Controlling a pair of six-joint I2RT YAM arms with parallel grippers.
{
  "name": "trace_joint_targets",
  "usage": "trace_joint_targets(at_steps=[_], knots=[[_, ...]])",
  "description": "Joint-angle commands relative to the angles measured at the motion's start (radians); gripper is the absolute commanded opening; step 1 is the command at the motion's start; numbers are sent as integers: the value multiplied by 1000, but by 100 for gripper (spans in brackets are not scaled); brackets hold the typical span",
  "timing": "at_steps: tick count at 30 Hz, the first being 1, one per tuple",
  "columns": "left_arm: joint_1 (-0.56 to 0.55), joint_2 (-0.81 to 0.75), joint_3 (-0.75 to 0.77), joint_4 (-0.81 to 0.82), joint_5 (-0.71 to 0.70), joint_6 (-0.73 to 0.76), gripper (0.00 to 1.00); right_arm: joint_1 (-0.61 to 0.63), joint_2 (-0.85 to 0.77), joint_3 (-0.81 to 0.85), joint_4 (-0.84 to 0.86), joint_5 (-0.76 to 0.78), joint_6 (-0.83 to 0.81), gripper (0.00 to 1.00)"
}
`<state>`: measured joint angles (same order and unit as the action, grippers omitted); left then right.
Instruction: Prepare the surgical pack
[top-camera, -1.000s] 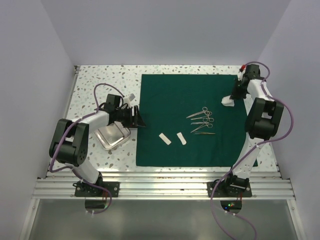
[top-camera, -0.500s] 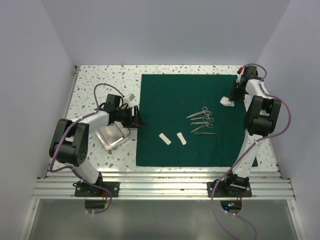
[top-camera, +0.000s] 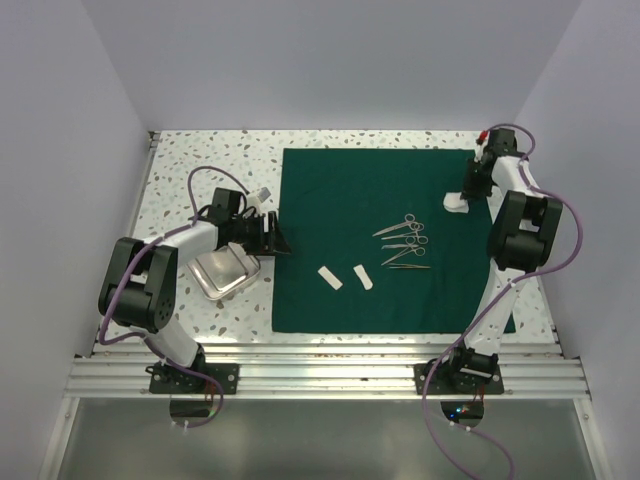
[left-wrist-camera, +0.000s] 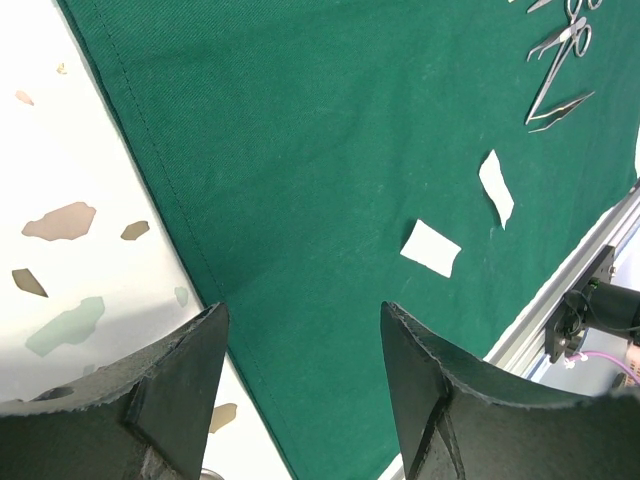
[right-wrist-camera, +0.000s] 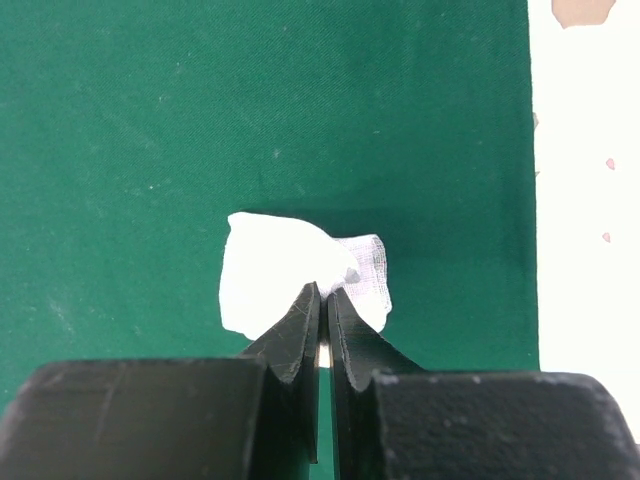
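Observation:
A dark green drape (top-camera: 350, 200) lies flat on the table. Several steel scissor-like instruments (top-camera: 405, 240) lie on its middle right. Two white gauze pads (top-camera: 345, 277) lie nearer the front; they also show in the left wrist view (left-wrist-camera: 430, 248). My right gripper (top-camera: 466, 195) is shut on a third white gauze pad (right-wrist-camera: 290, 270) over the drape's far right part (right-wrist-camera: 150, 130). My left gripper (top-camera: 272, 238) is open and empty at the drape's left edge (left-wrist-camera: 190, 250). A small metal tray (top-camera: 225, 271) sits on the table just left of the drape.
The table (top-camera: 190, 170) is white speckled terrazzo with walls on three sides. An aluminium rail (top-camera: 320, 375) runs along the front edge. A small white object (top-camera: 262, 195) sits on the left arm near the tray.
My right gripper with the gauze pad shifted slightly, first left and then back right, over the drape's far right part. The left arm has not moved.

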<state>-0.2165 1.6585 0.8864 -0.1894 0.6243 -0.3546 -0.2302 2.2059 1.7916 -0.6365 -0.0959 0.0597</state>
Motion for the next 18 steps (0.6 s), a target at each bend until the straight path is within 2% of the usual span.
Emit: trace_joint_targets(at_steps=[1, 15, 18], knots=[[6, -19, 28, 4, 6, 28, 66, -3, 11, 49, -14, 25, -15, 4], [6, -9, 28, 8, 17, 26, 66, -1, 14, 28, -37, 53, -34, 7], [6, -9, 25, 10, 17, 26, 67, -1, 21, 37, -38, 48, -34, 14]])
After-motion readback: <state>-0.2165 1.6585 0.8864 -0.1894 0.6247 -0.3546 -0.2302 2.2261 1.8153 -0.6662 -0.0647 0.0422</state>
